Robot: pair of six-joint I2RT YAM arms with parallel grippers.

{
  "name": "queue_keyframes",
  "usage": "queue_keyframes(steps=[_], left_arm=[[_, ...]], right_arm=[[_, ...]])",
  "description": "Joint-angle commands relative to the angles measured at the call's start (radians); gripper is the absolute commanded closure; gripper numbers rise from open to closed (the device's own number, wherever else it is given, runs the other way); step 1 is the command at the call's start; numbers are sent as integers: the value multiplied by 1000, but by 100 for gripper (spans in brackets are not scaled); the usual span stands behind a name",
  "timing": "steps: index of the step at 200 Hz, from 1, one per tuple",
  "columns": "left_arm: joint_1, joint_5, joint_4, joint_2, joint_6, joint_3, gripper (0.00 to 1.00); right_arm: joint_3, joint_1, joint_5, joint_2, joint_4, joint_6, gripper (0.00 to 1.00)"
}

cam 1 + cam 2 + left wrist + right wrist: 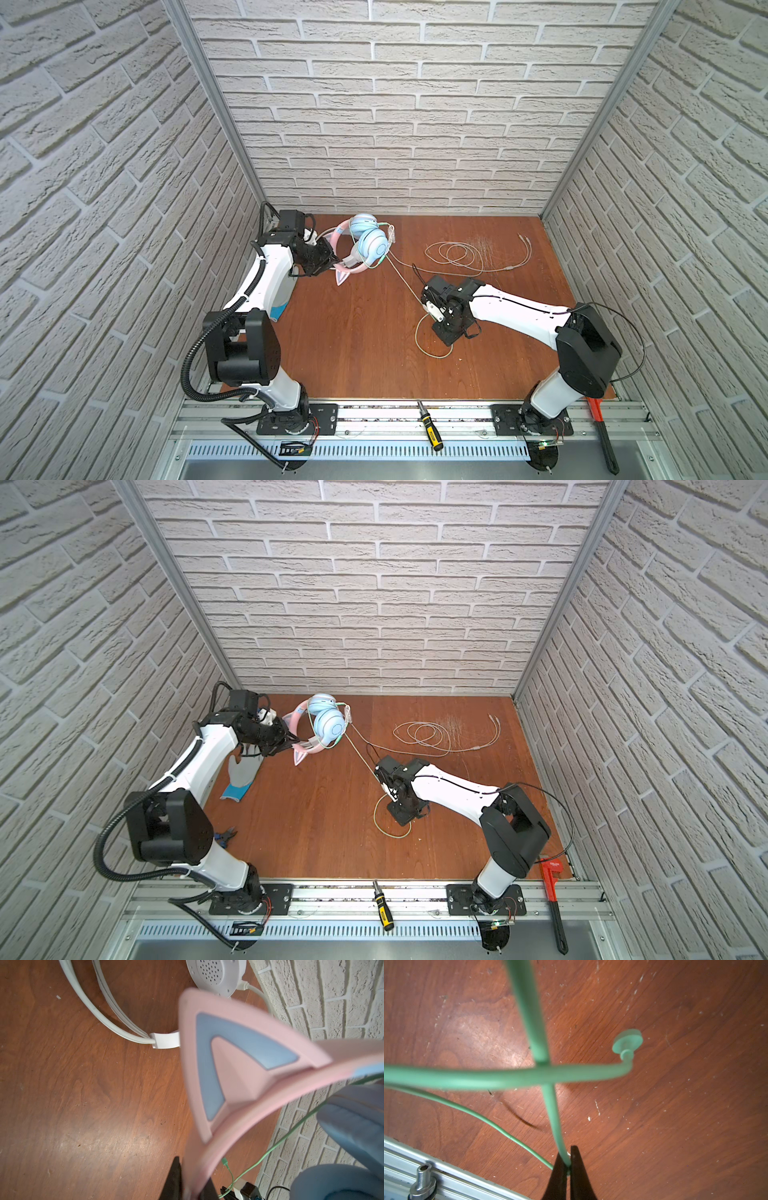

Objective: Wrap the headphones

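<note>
pinches the green cable (550, 1105) in the closed right gripper (568, 1159) near the middle of the surface (353, 332), cable running taut on a diagonal toward the far left corner, up to the pink-banded headphones (365, 245), clamped at the band beside a cat ear (239, 1068) by the left gripper (193, 1184). likely leaves the winding to the right arm, nearer the slack. shows the white headphones (214, 972) in the left wrist view only, by the back edge, and the coiled white cable (457, 257) in both top views only.
</note>
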Motion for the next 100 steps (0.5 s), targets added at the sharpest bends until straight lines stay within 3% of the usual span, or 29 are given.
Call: queue_keyframes(steps=[1,100], left_arm=[[15,14,92,-25,-5,-20,100],[0,10,23,23,128,-152,100]], right_arm=[[1,9,-32,23,-11,27,93],[103,5,-87,151,37,100,80]])
